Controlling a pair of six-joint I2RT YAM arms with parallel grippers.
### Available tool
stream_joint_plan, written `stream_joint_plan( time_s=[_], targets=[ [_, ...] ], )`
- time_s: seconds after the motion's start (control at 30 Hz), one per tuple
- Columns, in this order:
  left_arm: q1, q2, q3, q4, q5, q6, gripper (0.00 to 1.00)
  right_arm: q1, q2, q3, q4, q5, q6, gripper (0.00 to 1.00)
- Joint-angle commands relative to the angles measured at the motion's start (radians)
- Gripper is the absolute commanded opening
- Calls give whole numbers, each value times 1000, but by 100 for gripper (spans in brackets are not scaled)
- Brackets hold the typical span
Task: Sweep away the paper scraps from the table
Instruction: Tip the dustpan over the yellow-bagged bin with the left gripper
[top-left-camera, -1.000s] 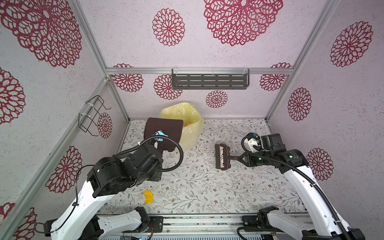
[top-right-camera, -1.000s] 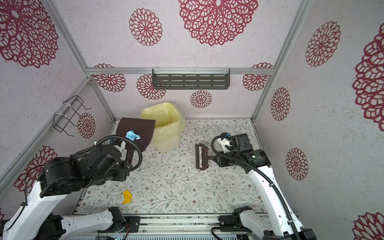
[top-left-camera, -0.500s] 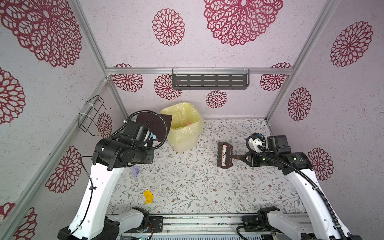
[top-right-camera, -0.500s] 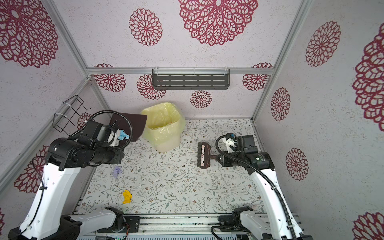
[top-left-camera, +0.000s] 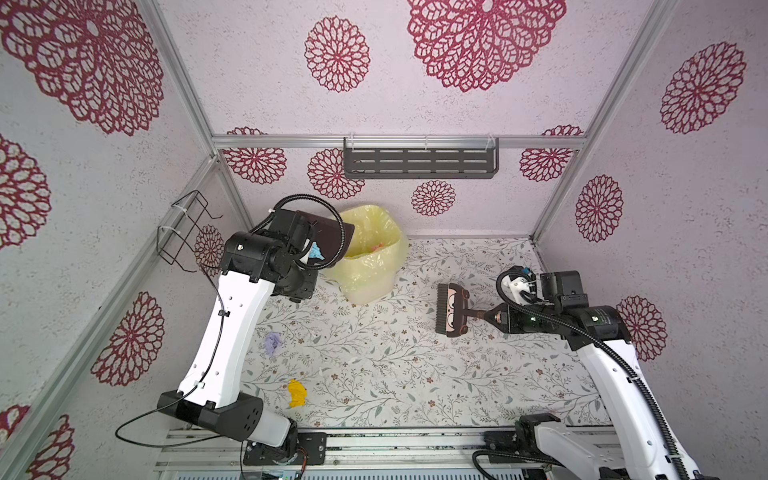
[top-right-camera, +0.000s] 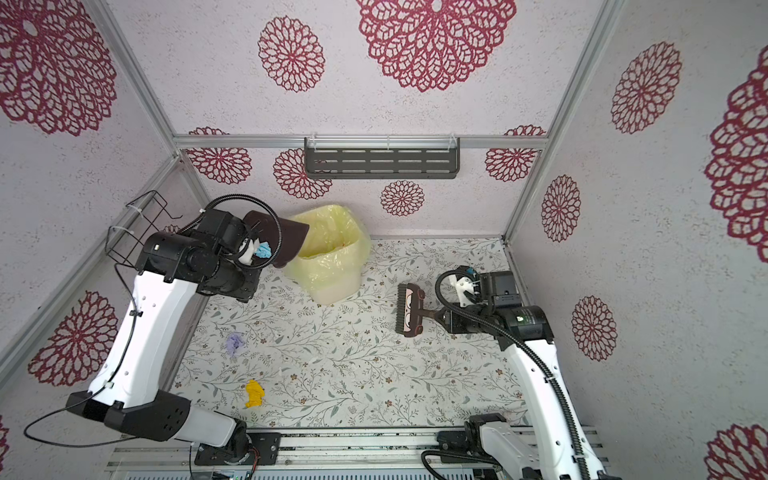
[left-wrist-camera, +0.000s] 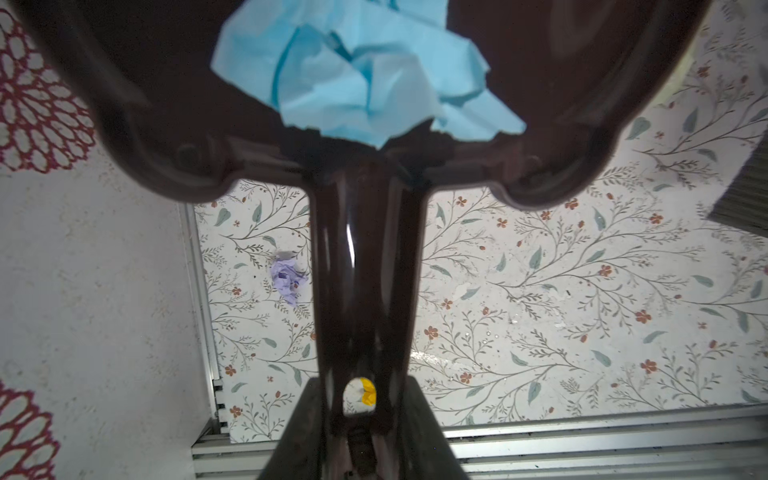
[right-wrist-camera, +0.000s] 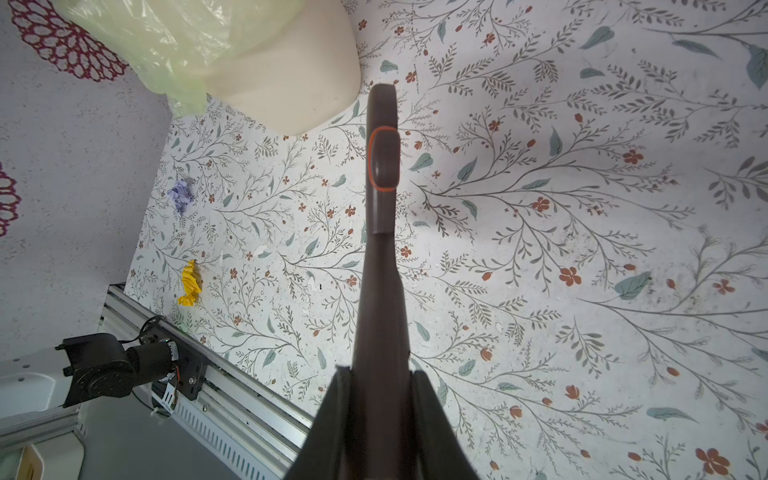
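Gripping dustpan (left-wrist-camera: 365, 270) handle: left hand (left-wrist-camera: 359, 415) | right hand (right-wrist-camera: 380, 395) clamps brush (top-left-camera: 451, 309) | blue scrap (left-wrist-camera: 357, 70) cut off

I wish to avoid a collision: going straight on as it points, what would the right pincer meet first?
The right pincer, shut on the brush, points across the table towards the bin; probably the bin's lower side comes first, though it may just pass beside.

Overhead stereo; wrist cameras face table (left-wrist-camera: 540, 270)
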Motion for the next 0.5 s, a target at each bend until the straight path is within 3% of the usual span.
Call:
stream_joint_plan(
  time_s=[0.0, 0.47],
  targets=[
    [0, 52, 68, -6, -67, 45, 0, -11, -19, 13, 4, -37, -33, 0],
    [-49, 262, 270, 8, -207, 157, 0, -25, -12, -6, -20, -65, -43, 0]
  ],
)
